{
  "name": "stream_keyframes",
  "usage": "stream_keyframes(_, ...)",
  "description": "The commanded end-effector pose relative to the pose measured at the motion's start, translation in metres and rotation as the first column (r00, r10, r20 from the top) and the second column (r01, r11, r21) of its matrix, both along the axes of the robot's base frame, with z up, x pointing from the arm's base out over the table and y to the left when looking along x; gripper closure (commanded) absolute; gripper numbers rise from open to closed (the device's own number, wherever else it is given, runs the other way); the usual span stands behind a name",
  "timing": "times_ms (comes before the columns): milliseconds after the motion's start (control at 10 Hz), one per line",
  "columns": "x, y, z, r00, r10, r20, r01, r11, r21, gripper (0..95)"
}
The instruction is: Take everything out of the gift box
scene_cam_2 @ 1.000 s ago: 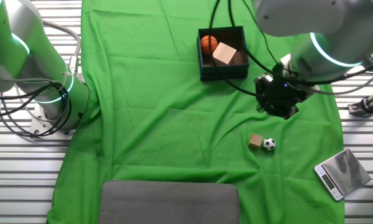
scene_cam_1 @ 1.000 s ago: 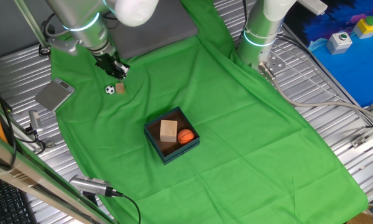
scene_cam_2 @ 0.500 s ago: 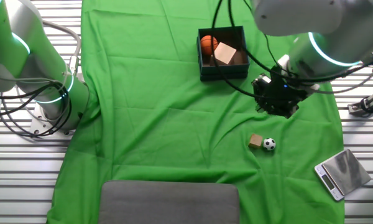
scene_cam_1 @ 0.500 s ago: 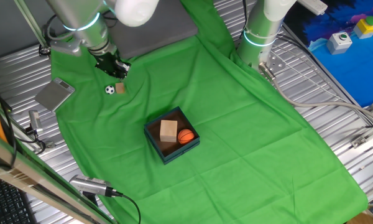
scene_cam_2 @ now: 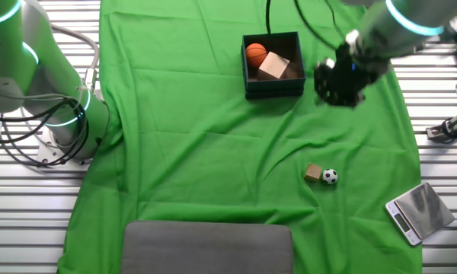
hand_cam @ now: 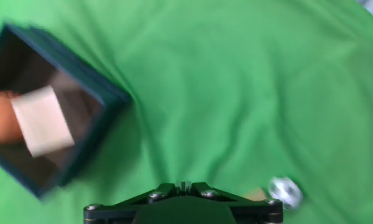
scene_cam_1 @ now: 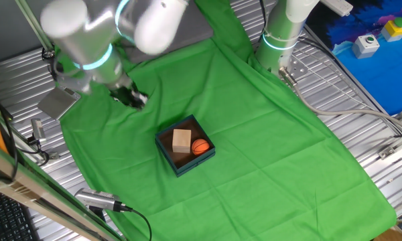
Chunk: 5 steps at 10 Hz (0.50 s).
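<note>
The dark teal gift box (scene_cam_2: 272, 84) sits on the green cloth and holds a tan wooden block (scene_cam_2: 274, 66) and an orange basketball (scene_cam_2: 256, 52). One fixed view shows the same box (scene_cam_1: 166, 144), block (scene_cam_1: 181, 139) and basketball (scene_cam_1: 200, 146). A soccer ball (scene_cam_2: 330, 176) and a small brown block (scene_cam_2: 313, 173) lie on the cloth outside the box. My gripper (scene_cam_2: 340, 80) hangs blurred just right of the box, above the cloth. The hand view has the box wall (hand_cam: 93, 93) at left and the soccer ball (hand_cam: 285, 191) at the bottom right. The gripper's closed fingers show there.
A grey metal scale (scene_cam_2: 419, 211) lies off the cloth's corner near the soccer ball. A grey pad (scene_cam_2: 207, 247) covers one cloth edge. A second robot base (scene_cam_1: 281, 40) stands at the cloth's far side.
The gripper has swung away from the soccer ball and small brown block toward the gift box. The toys on the cloth and in the box have not moved.
</note>
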<state>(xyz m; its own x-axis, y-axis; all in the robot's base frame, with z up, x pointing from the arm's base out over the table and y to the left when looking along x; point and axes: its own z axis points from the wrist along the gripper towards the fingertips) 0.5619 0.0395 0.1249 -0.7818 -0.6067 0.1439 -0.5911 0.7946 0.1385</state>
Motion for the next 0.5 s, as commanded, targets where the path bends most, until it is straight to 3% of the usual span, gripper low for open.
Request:
stream_keyframes(100,-0.0158,0.0337,-0.0096,0.995,-0.091,0.026,0.092,0.996,-0.01,95.0)
stream_keyframes(400,-0.0158,0.0337,-0.0096,0.996,-0.088,0.031,0.088,0.996,-0.006,95.0)
stream_keyframes(500,-0.0158,0.0337,-0.0096,0.997,-0.072,0.036,0.071,0.997,0.014,95.0)
